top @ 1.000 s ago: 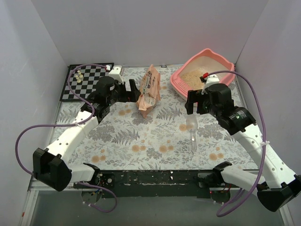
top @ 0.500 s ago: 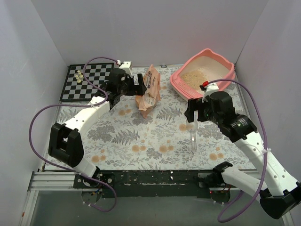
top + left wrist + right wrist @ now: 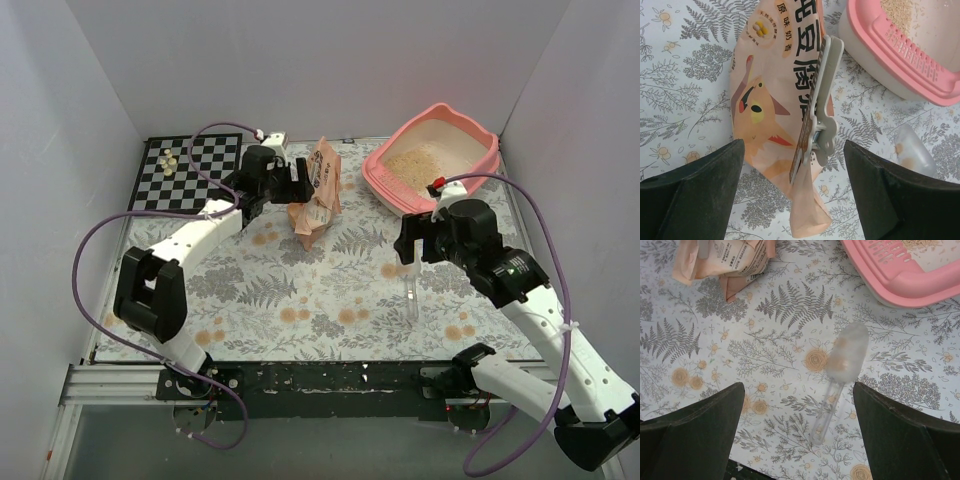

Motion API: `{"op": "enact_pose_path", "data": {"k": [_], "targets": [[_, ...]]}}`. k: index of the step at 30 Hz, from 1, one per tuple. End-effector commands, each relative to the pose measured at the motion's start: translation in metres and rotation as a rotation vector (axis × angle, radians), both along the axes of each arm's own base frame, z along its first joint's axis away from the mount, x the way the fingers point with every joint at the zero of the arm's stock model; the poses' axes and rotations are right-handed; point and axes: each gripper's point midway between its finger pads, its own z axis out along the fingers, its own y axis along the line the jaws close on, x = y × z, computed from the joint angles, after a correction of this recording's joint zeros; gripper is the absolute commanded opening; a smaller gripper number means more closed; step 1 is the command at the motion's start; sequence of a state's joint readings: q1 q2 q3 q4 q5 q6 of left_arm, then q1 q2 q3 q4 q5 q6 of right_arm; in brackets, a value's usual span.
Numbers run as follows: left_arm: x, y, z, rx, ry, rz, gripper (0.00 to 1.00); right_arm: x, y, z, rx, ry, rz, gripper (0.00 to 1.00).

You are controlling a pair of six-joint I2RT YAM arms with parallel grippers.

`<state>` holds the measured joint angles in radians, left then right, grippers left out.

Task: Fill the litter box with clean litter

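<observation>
Litter box (image 3: 376,178), long axis diagonal near-left to far-right; left gripper (image 3: 792,145) and right gripper (image 3: 797,387) wide apart, empty.

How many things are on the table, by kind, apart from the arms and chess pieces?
Pink plastic litter box: 1
Orange-peach printed bag: 1
Grey spring clip on the bag: 1
Clear plastic scoop: 1
Black-and-white chessboard: 1
Total: 5

Taking the middle of the table (image 3: 300,290) as the dial's centre, the chessboard (image 3: 195,175) lies at ten o'clock, with chess pieces (image 3: 169,162) on its far left corner. The litter bag (image 3: 318,190) lies at twelve, a clip (image 3: 821,100) along it. The litter box (image 3: 378,180) sits at two, with litter (image 3: 418,160) inside. The scoop (image 3: 408,278) lies at four.
</observation>
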<state>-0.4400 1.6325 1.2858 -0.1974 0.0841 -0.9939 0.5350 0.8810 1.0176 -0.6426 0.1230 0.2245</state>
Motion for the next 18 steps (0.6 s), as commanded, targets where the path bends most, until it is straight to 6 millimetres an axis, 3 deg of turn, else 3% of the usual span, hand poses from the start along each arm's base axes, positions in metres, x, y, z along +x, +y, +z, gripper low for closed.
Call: {"op": "enact_pose_path", "data": {"k": [1,7,14,18], "targets": [[0.009,-0.014,0.023,0.017,-0.083,0.0,0.78,-0.002,0.001,0.008,0.026,-0.033,0.009,0.97],[0.013,-0.028,0.022,0.115,-0.135,0.008,0.69,-0.007,0.0,0.002,0.03,-0.021,0.011,0.97],[0.012,-0.037,0.019,0.214,-0.182,0.026,0.42,-0.011,-0.001,-0.005,0.03,-0.008,0.016,0.96],[0.011,-0.032,0.012,0.262,-0.187,0.045,0.2,-0.012,0.001,-0.008,0.036,0.005,0.023,0.96]]}}
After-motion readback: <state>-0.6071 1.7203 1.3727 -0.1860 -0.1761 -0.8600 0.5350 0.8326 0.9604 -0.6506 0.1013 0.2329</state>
